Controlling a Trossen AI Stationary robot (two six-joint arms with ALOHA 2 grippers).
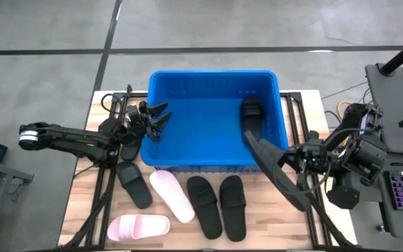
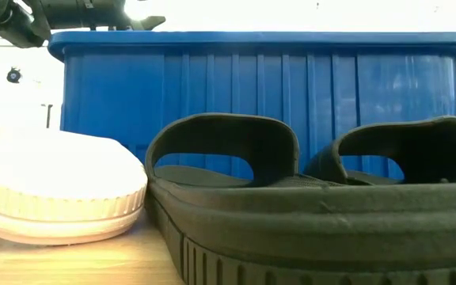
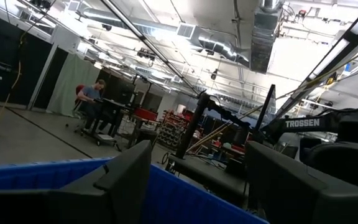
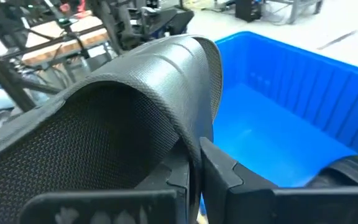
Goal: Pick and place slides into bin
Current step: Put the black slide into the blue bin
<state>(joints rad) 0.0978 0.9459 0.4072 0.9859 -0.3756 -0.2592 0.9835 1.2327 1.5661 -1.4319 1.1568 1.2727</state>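
Black slide (image 1: 275, 171) in right claw (image 1: 290, 159) beside bin rim (image 1: 283, 119).

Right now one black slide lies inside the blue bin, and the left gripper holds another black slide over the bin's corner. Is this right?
Not quite: the right gripper holds that black slide, as the high view shows. The left gripper is open and empty. One slide does lie inside the bin.

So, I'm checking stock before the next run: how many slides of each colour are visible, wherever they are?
Black slides: 6 – one in the bin at, one held by the right gripper at, four on the table at
Pink slides: 2 –
Total: 8
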